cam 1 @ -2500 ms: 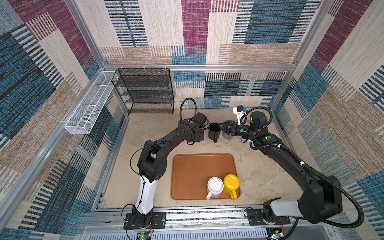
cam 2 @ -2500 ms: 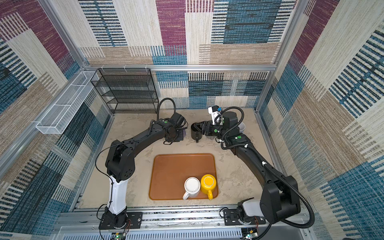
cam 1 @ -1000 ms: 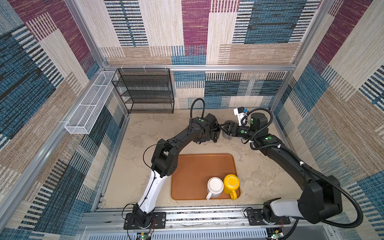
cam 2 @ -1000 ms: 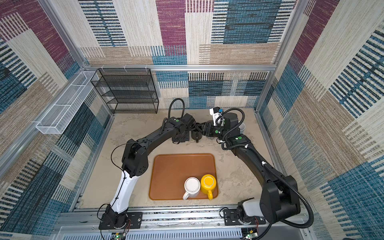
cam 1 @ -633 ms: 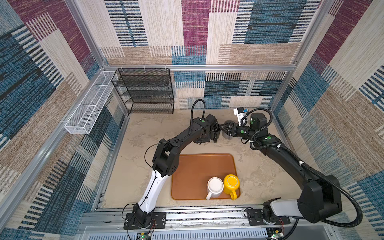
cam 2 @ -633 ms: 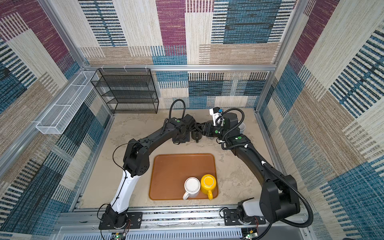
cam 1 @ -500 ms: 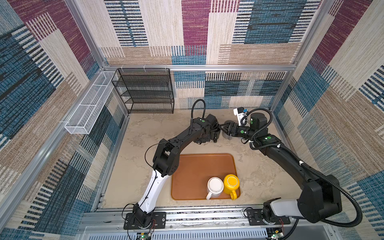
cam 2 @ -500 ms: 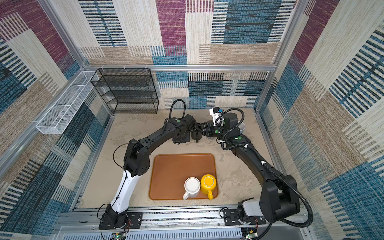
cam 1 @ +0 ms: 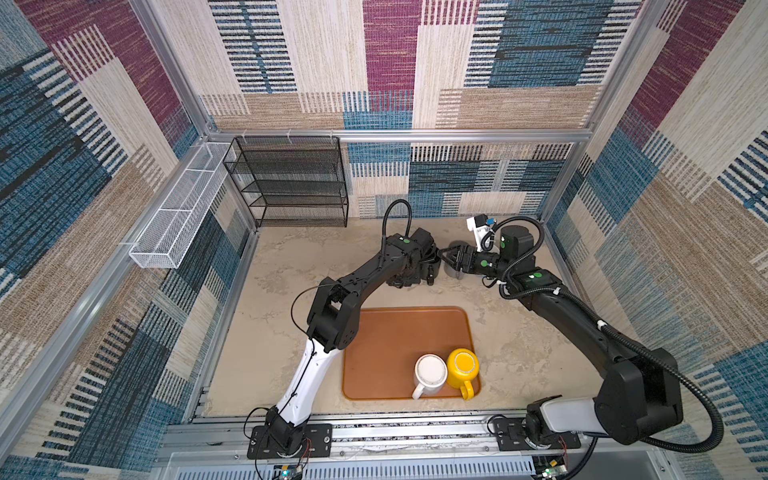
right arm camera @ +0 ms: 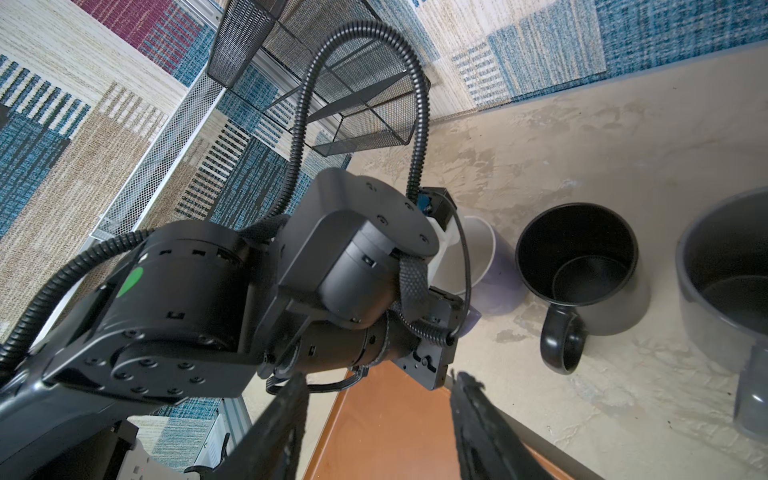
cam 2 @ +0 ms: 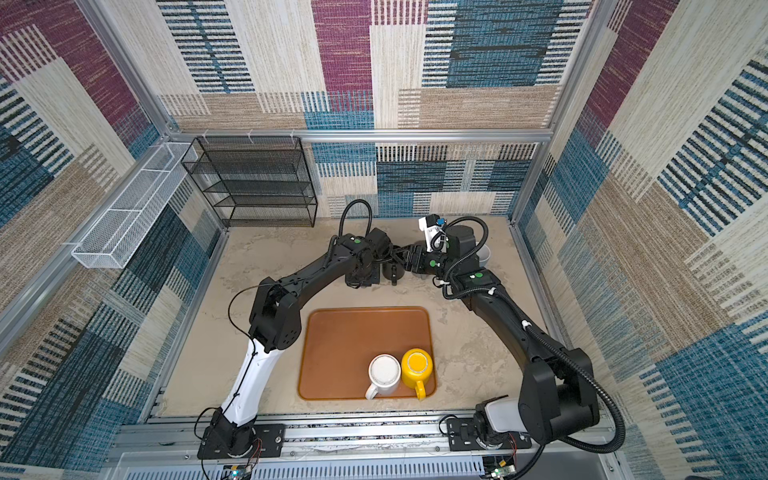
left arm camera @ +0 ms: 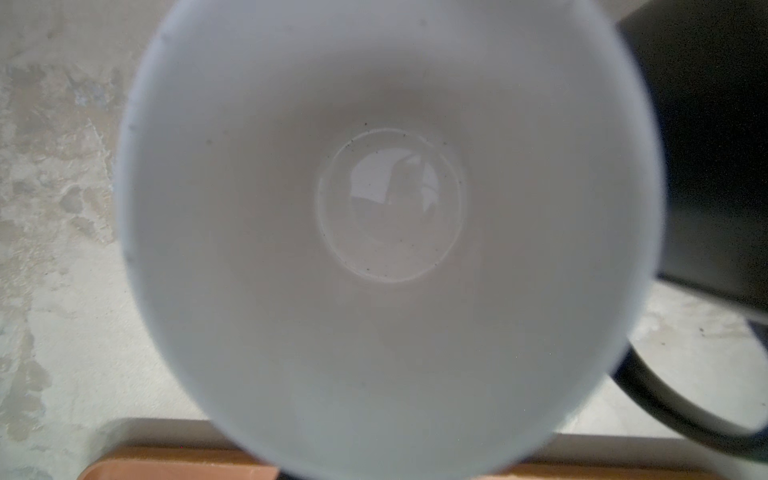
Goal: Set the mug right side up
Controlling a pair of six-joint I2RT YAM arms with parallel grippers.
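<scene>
The mug [left arm camera: 386, 208] is lavender outside and white inside. Its inside fills the left wrist view, mouth towards that camera. In the right wrist view the mug [right arm camera: 494, 274] shows tilted on the stone table behind the left wrist. Both top views hide it under that wrist. My left gripper [cam 1: 429, 268] is at the mug's rim, shut on its wall, with the jaws hidden. My right gripper [right arm camera: 380, 384] hangs open and empty just right of it, above the far edge of the tray [right arm camera: 390, 424].
A black mug [right arm camera: 577, 266] and a grey mug [right arm camera: 723, 291] stand upright close beside the lavender one. The brown tray [cam 1: 395, 332] carries a white mug [cam 1: 430, 372] and a yellow mug [cam 1: 463, 365]. A black wire rack [cam 1: 291, 183] and a white wire basket [cam 1: 178, 212] line the back left.
Since the oldest frames my left arm has swung right, up to the black mug and the right gripper. Over the last second nothing visibly moved.
</scene>
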